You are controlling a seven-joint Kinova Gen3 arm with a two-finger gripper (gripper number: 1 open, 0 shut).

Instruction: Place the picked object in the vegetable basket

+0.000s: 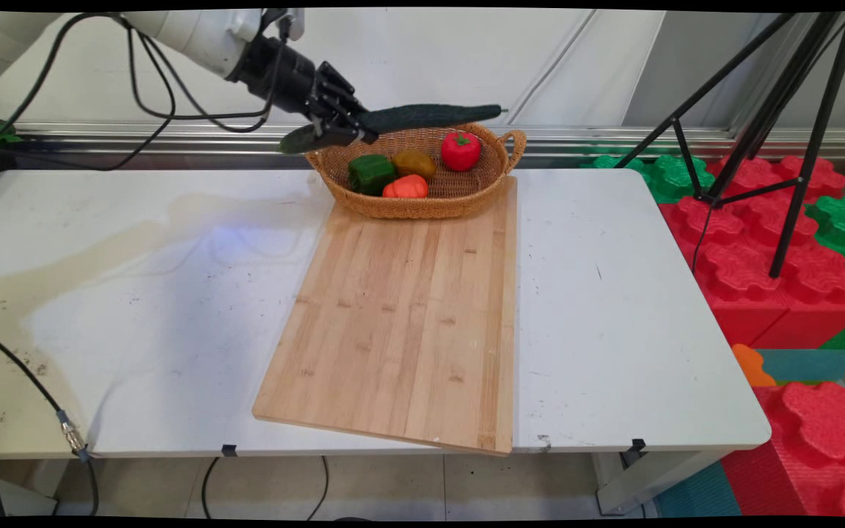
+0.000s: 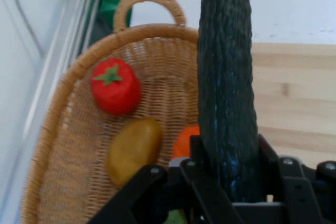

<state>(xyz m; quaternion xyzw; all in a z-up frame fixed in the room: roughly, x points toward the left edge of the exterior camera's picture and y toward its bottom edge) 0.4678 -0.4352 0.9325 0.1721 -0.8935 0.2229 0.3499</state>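
My gripper [image 1: 345,130] is shut on a long dark green cucumber [image 1: 422,116] and holds it level in the air over the wicker basket [image 1: 459,202]. In the hand view the cucumber [image 2: 226,87] runs up between the fingers [image 2: 198,153], above the basket [image 2: 68,129]. Inside the basket lie a red tomato [image 1: 461,150], a brownish potato [image 1: 414,163], a green pepper [image 1: 371,174] and an orange vegetable [image 1: 406,188]. The hand view shows the tomato [image 2: 114,86], the potato [image 2: 134,149] and part of the orange vegetable [image 2: 185,141].
The basket stands on the far end of a wooden cutting board [image 1: 408,315] on the white table [image 1: 136,308]. A black tripod [image 1: 789,125] and red and green foam blocks [image 1: 774,249] stand to the right of the table. Black cables [image 1: 151,81] hang from the arm.
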